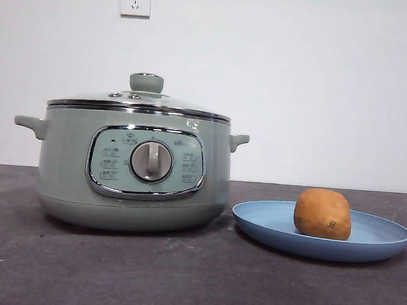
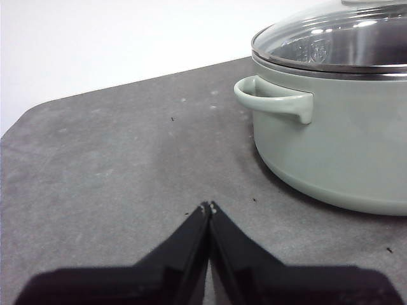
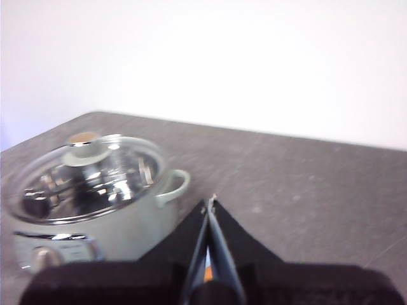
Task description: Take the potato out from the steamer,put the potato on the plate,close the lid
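The sage-green steamer (image 1: 134, 168) stands left of centre on the dark table, with the glass lid (image 1: 141, 101) resting on its rim. To its right the orange-brown potato (image 1: 323, 214) lies on the light-blue plate (image 1: 365, 240). No arm shows in the front view. My left gripper (image 2: 209, 206) is shut and empty over bare table beside the steamer's (image 2: 337, 146) handle, under the lid (image 2: 334, 38). My right gripper (image 3: 210, 203) is shut and empty, up above the table, with the steamer (image 3: 102, 216) and its lid (image 3: 82, 178) off to one side.
The grey table (image 1: 181, 276) runs to a white wall with two sockets (image 1: 135, 0). The table's rounded edge (image 2: 25, 114) shows in the left wrist view.
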Tool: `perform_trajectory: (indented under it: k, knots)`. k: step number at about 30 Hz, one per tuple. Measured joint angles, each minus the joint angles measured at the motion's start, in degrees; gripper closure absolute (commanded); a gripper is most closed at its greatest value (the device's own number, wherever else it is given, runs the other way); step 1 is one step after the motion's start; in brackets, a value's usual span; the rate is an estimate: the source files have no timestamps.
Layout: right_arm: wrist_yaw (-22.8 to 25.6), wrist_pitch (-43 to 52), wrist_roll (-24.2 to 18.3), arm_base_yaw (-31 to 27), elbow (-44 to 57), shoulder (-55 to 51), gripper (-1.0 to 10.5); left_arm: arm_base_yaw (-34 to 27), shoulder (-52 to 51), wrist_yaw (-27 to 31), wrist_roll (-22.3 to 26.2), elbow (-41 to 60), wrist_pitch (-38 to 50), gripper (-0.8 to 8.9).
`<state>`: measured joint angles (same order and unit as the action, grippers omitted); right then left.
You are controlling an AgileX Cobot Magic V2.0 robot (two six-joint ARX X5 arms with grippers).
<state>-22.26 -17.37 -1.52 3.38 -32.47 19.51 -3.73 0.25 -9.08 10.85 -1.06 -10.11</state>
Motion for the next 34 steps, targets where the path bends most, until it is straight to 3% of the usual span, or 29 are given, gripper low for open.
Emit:
perform_trajectory:
  k: [3,8,14,34]
  knots:
    - [0.3,6.5,0.2,-0.8,8.2,-4.7,9.5,0.0,0.0,0.0,0.0,0.0,0.0,8.17]
    - [4.8,12.8,0.9,-0.8,19.6,-10.8,9.5,0.0,0.0,0.0,0.0,0.0,0.0,8.17]
    - [8.9,13.1,3.1,-0.8,27.9,-16.4,9.5,0.0,0.0,0.0,0.0,0.0,0.0,8.17]
    - [9.0,8.4,7.4,-0.8,31.5,-19.3,9.5,0.0,0.0,0.0,0.0,0.0,0.0,8.17]
